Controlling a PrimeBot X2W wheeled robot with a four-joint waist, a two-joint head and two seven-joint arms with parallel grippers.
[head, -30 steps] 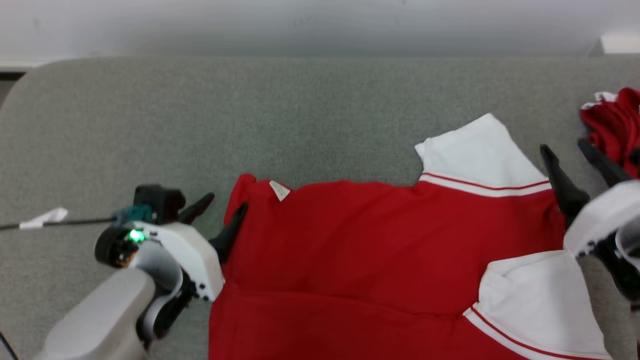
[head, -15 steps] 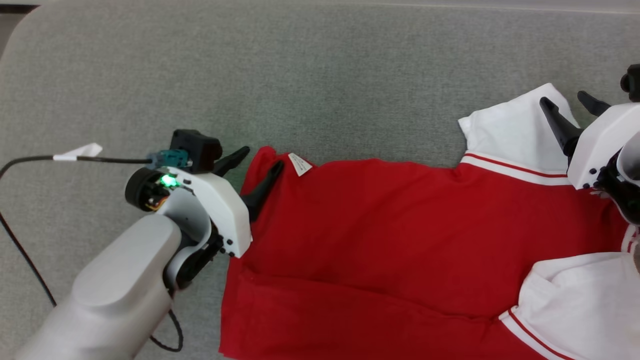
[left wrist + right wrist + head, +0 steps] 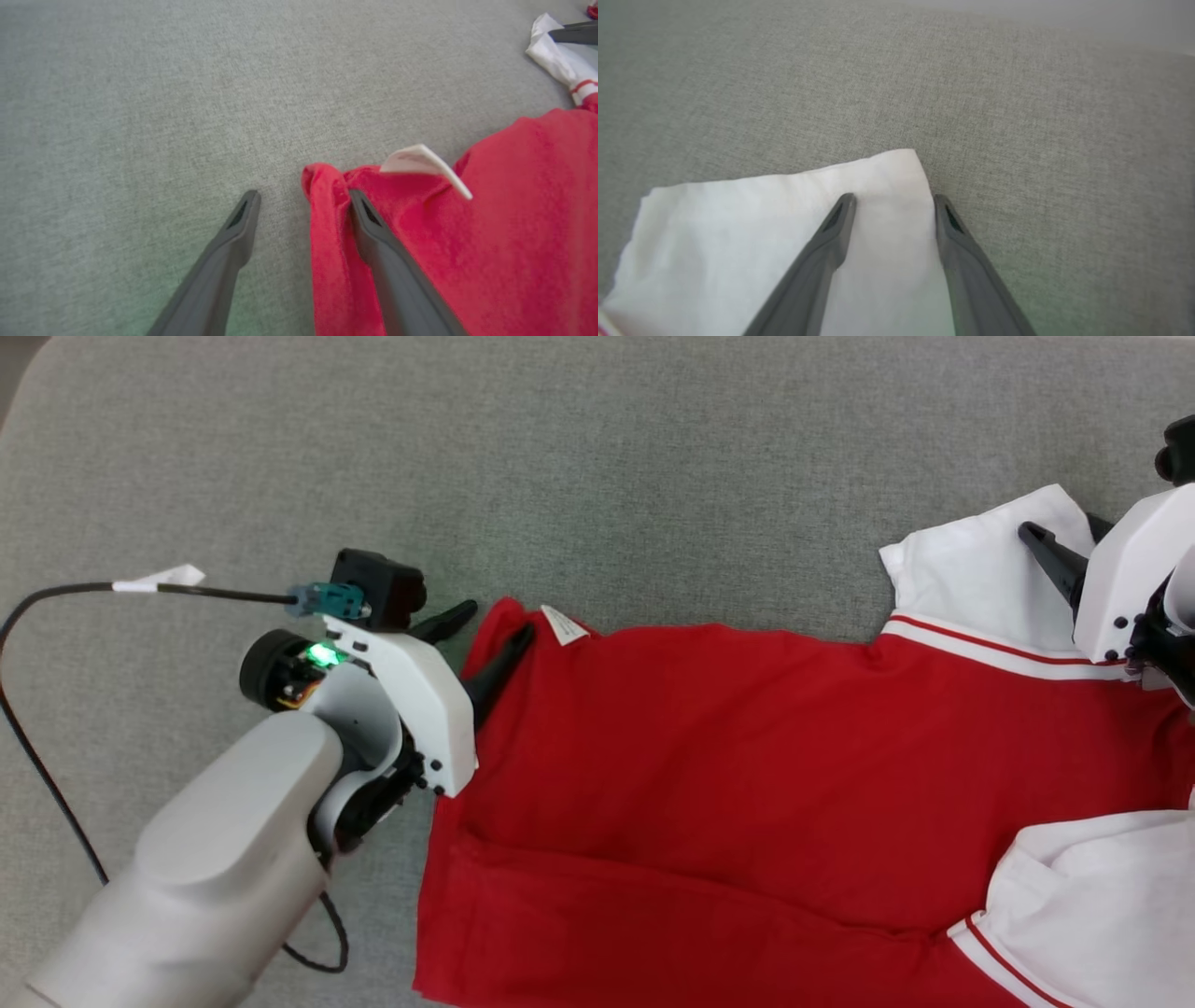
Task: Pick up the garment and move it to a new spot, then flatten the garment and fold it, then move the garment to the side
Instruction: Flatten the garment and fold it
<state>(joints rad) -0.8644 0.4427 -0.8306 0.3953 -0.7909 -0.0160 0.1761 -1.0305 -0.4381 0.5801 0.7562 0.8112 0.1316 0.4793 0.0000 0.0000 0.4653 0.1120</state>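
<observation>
Both stand spread: left pincer (image 3: 303, 193) straddles a red corner of the garment (image 3: 728, 756) beside its tag (image 3: 423, 163), right pincer (image 3: 894, 196) straddles the white sleeve (image 3: 738, 224) edge. The garment lies on the grey surface (image 3: 653, 476).

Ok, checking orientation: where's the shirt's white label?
The label sits at the red shirt's far left corner in the head view, just right of the left pincer.

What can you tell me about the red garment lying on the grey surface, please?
The garment is a red shirt of soft, knit-looking fabric, lying mostly flat on the grey surface with one long crease. Its white sleeves have red-striped trim, and a white tag stands up near its left corner. The open left claw straddles that corner; the open right claw straddles a sleeve corner.
</observation>
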